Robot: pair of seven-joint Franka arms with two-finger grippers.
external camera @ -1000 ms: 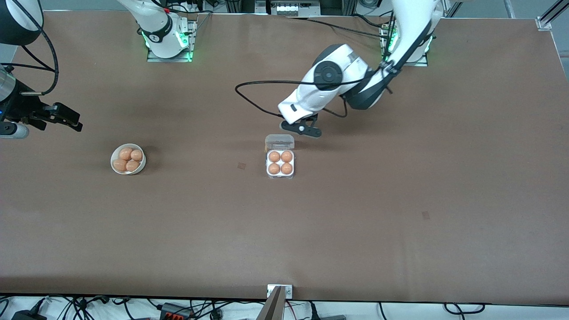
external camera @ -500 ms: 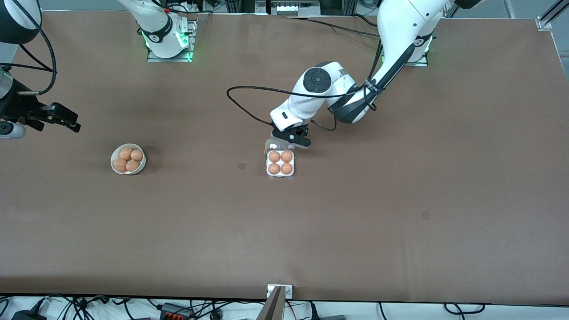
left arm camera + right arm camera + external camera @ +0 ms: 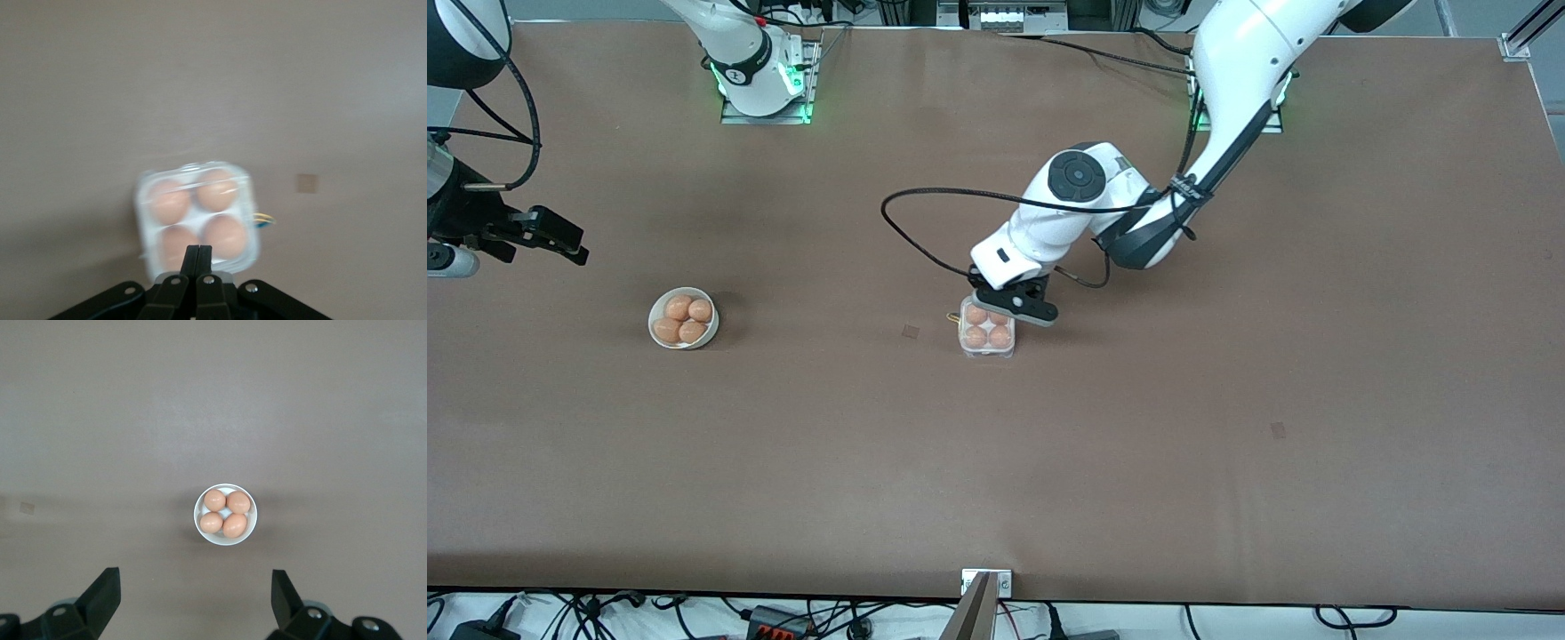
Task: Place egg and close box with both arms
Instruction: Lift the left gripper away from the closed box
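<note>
The clear box (image 3: pixel 989 338) sits mid-table with four brown eggs in its cells. Its lid lies folded down over them. My left gripper (image 3: pixel 1016 303) is shut and empty, right over the box's edge farthest from the front camera; its closed fingertips (image 3: pixel 199 251) touch or hover just above the lid there. In the left wrist view the box (image 3: pixel 196 212) is blurred. My right gripper (image 3: pixel 560 238) is open and empty, held in the air at the right arm's end of the table. In its wrist view, that gripper (image 3: pixel 193 581) points down at the bowl.
A round white bowl (image 3: pixel 683 318) with four brown eggs stands toward the right arm's end; it also shows in the right wrist view (image 3: pixel 225 515). A small yellow loop (image 3: pixel 951 316) lies beside the box. A small dark square mark (image 3: pixel 910 332) is on the brown table.
My left gripper moved down and toward the front camera, onto the box. The lid, upright before, now lies down over the eggs. The right arm has not moved.
</note>
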